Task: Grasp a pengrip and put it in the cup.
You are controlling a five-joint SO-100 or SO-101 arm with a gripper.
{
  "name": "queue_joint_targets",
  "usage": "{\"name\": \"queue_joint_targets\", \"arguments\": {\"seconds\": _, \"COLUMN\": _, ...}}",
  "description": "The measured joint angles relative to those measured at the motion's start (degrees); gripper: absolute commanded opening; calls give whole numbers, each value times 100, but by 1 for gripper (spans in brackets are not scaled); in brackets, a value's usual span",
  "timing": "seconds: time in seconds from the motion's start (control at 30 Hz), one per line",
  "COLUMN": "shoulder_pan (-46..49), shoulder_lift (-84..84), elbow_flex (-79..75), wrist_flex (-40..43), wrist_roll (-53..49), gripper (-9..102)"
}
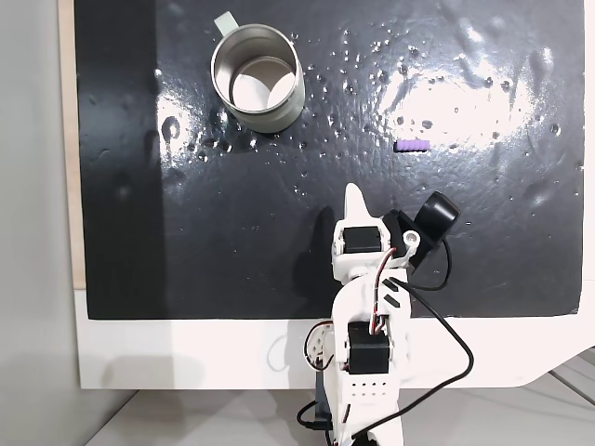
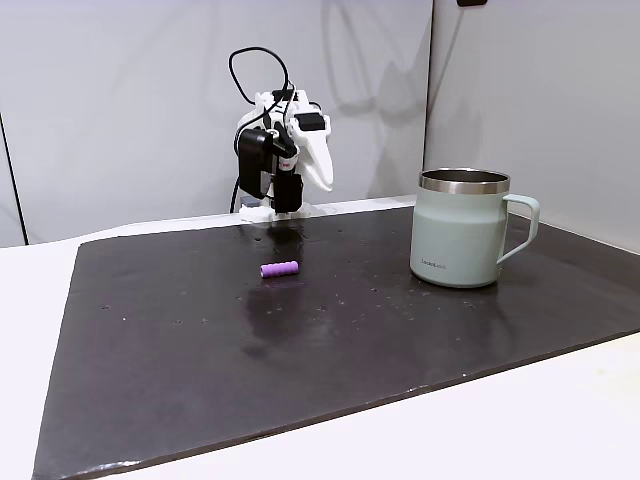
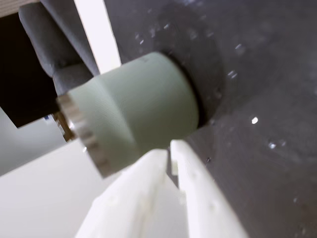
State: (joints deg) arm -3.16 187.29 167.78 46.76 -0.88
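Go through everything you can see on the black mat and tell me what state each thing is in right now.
Pale green mug with steel rim, the cup: upright on the mat, nothing purple inside.
Small purple ribbed pengrip: lying on its side on the mat, apart from the cup, untouched.
White two-finger gripper: fingers together, holding nothing, aimed toward the cup.
Black mat: flat, speckled with small glints.

— Bright overhead light; see the white glare on the glossy black rubbery mat [image 1: 483, 56]?
— Yes, and the wrist view is blurred: the pale green metal mug [image 3: 143, 104] looks soft, lying sideways.
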Motion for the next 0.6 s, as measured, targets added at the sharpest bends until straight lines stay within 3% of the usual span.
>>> {"name": "queue_joint_targets", "arguments": {"seconds": 0.6, "shoulder_pan": 571, "shoulder_lift": -4043, "elbow_flex": -4298, "wrist_flex": 1890, "wrist_roll": -448, "gripper": 7}}
